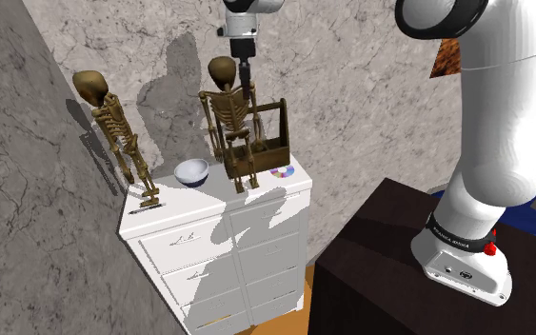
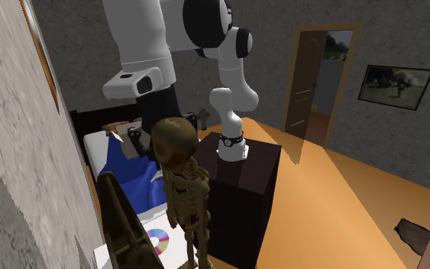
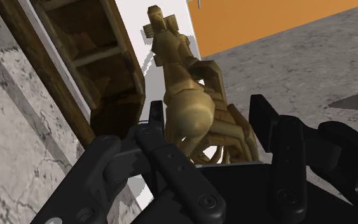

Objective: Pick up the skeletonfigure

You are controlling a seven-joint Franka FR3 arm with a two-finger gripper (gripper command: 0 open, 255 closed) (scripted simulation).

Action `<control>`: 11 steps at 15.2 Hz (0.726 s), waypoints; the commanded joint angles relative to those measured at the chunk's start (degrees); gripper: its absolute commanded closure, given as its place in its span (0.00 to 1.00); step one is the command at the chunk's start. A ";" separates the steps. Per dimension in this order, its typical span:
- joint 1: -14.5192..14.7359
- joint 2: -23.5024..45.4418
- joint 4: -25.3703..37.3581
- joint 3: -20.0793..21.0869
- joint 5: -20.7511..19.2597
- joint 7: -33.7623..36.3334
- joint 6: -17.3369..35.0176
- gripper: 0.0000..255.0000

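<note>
Two brown skeleton figures stand on a white dresser (image 1: pixel 208 205). One skeleton (image 1: pixel 232 128) is near the middle, right in front of a wooden caddy (image 1: pixel 270 143). A second skeleton (image 1: pixel 115 128) stands at the shoulder view's left. My gripper (image 1: pixel 245 76) hangs straight down beside the middle skeleton's skull, at neck height. In the wrist view the gripper (image 3: pixel 206 111) is open, and its fingers straddle the skull and shoulders of this skeleton (image 3: pixel 190 108). The left finger (image 3: pixel 155 121) is close against the skull, while the right finger (image 3: pixel 263 121) stands off it.
A white bowl (image 1: pixel 191 171) sits between the two skeletons, and a disc (image 1: pixel 282 172) lies by the caddy (image 3: pixel 101 57). Grey stone-like walls close in behind and left of the dresser. The dark stand (image 1: pixel 380 276) is at lower right. The orange floor (image 2: pixel 343 183) is open.
</note>
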 commanded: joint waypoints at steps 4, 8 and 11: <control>-0.05 0.80 4.97 0.02 -0.02 0.40 -4.04 1.00; -0.09 1.90 9.77 0.05 -0.04 0.78 -7.72 1.00; -0.12 3.08 13.95 0.08 -0.05 1.09 -10.71 1.00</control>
